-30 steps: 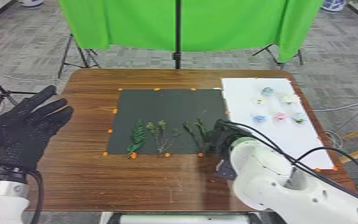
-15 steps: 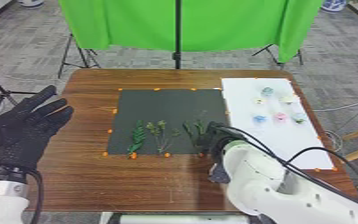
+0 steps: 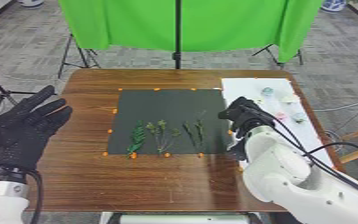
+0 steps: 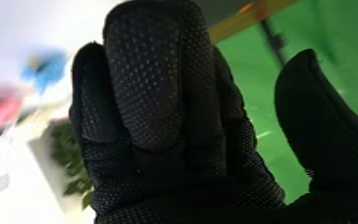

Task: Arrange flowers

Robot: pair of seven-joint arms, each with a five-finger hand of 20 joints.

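Bright green and soft pastels around brown wood.
The table (image 3: 87, 105) is grained brown, the mat (image 3: 167, 107) dark grey, the sheet (image 3: 238, 86) white, the sprigs (image 3: 137, 137) green; one flower (image 4: 2, 110) is pink, another flower (image 4: 49, 75) blue. Pale dots speckle the right hand's (image 3: 248, 114) black glove; the backdrop (image 3: 122, 25) is plain green.

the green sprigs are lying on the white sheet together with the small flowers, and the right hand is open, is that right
The sprigs are wrong: in the head view, the green sprigs lie on the dark sheet. The small flowers are on the white sheet, and the right hand is open, as you say.
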